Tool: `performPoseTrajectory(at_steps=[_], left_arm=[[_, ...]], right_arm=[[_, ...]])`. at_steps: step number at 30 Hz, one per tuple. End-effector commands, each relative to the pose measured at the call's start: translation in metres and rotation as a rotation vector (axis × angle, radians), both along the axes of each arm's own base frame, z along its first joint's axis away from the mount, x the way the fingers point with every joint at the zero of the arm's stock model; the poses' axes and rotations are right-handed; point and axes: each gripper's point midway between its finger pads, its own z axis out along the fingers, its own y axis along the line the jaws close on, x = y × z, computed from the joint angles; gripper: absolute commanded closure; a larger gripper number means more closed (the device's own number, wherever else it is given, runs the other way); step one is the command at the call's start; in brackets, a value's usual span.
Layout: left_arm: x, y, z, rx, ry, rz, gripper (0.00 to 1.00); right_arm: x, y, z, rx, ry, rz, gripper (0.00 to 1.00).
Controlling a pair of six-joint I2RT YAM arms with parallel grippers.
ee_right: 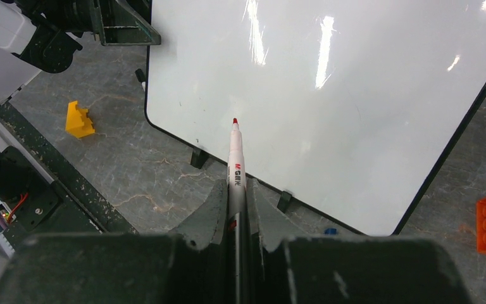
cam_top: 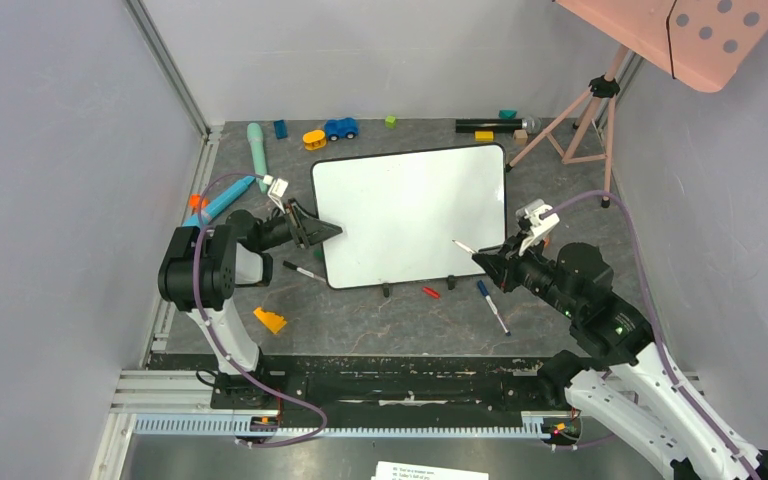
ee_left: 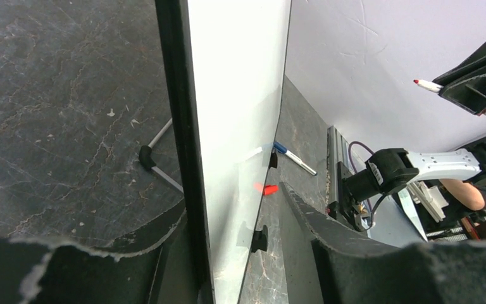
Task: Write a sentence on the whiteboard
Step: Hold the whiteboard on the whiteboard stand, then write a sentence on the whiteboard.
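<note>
Two arms reach in from the near edge of the dark, stone-patterned worktop (cam_top: pixel 360 335). Far left, by the wall, lies a blue stick with an orange end (cam_top: pixel 215 202), with a teal cylinder (cam_top: pixel 256 146) behind it and a yellow wedge block (cam_top: pixel 270 320) nearer the arm bases.

The left gripper (cam_top: pixel 326 231) stands at the left edge of the whiteboard (cam_top: pixel 410 200), its jaws spread and the board's black rim between them. In the left wrist view one finger sits close by the rim and the other finger (ee_left: pixel 307 218) is clear of the white face. A black marker (cam_top: pixel 304 271) lies on the worktop just in front of that gripper.

The whiteboard fills the middle of the worktop, with small black feet (cam_top: pixel 386 290) along its near edge. Its face is plain glossy white with streaks of glare.

Behind it sit a blue block (cam_top: pixel 280 128), a yellow toy (cam_top: pixel 314 139), a blue toy car (cam_top: pixel 341 128) and a green block (cam_top: pixel 390 121). Just before its near edge lie a red cap (cam_top: pixel 430 292) and a blue-capped marker (cam_top: pixel 492 305).

The right gripper (cam_top: pixel 481 259) is pinched tight on a red marker (ee_right: pixel 235 158). The marker's red tip is over the board's lower right part; whether it touches I cannot tell.

Far right stands a pink tripod (cam_top: pixel 582 120), below a pink dotted panel (cam_top: pixel 705 35).
</note>
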Motion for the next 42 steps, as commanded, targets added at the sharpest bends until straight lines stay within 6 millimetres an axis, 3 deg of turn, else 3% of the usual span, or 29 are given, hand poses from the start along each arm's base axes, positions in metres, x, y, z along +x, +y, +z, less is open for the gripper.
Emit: performPoseTrajectory(at_steps=[1, 10, 13, 14, 15, 21, 30, 40, 42], left_arm=[[0.002, 0.001, 0.009, 0.031, -0.16, 0.012, 0.5], [0.004, -0.004, 0.003, 0.028, -0.137, -0.014, 0.53], [0.006, -0.004, 0.001, 0.024, -0.124, -0.019, 0.87], [0.006, -0.005, 0.001, 0.023, -0.119, -0.025, 0.96], [0.006, -0.006, 0.001, 0.022, -0.118, -0.028, 0.98], [0.006, -0.008, 0.001, 0.023, -0.123, -0.035, 0.98], [0.012, -0.008, -0.004, 0.012, -0.084, -0.042, 0.98], [0.013, -0.008, -0.008, 0.018, -0.092, -0.042, 0.98], [0.006, -0.02, -0.008, 0.019, -0.098, -0.08, 0.98]], right_arm=[[0.001, 0.003, 0.031, 0.018, -0.078, 0.028, 1.0], [0.001, 0.001, 0.025, 0.003, -0.076, 0.019, 1.0], [-0.001, 0.0, 0.021, 0.004, -0.07, 0.019, 1.0], [-0.001, 0.0, 0.021, 0.006, -0.074, 0.023, 1.0], [-0.002, 0.0, 0.021, 0.008, -0.077, 0.026, 1.0], [0.001, 0.003, 0.02, 0.018, -0.07, 0.024, 1.0], [0.009, 0.022, 0.023, 0.039, -0.044, 0.076, 1.0], [0.018, 0.05, 0.033, 0.12, -0.014, 0.152, 1.0], [0.021, 0.058, 0.034, 0.137, 0.009, 0.172, 1.0]])
